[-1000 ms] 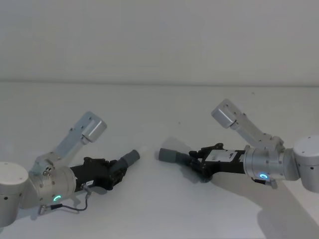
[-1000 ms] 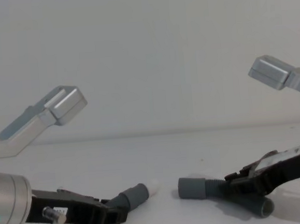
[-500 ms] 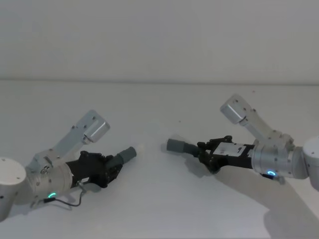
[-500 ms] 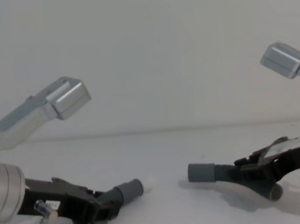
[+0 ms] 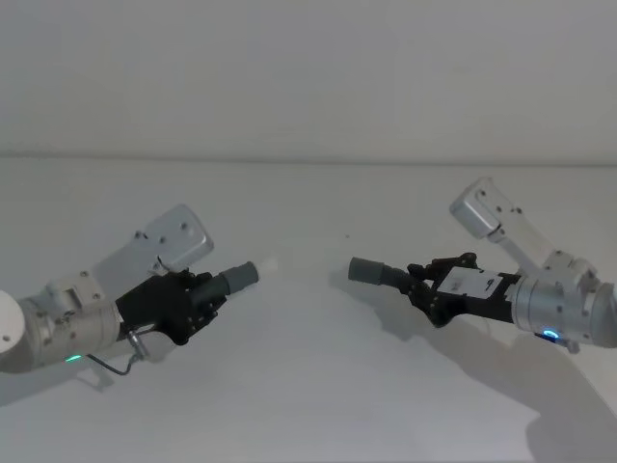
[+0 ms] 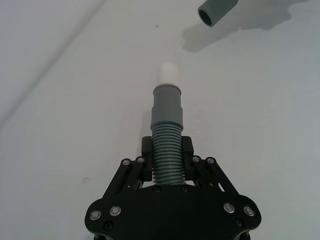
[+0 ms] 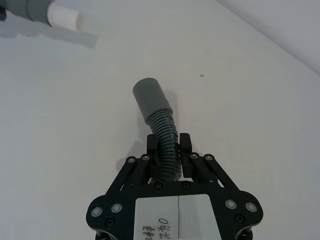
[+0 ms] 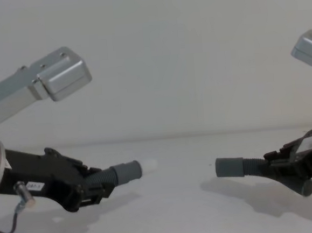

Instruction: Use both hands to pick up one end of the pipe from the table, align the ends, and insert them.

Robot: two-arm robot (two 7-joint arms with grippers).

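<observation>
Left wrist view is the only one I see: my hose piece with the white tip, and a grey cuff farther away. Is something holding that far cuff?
Observer: Yes. The right gripper is shut on the corrugated part of the right hose piece, behind its cuff.
Operator: Are both pieces lifted?
Observer: In the chest view both hang above the table, with shadows beneath.
Operator: Are they aligned?
Observer: Not quite. The left hose piece, in the left gripper, tilts up, so in that view its white tip sits slightly higher than the cuff.
</observation>
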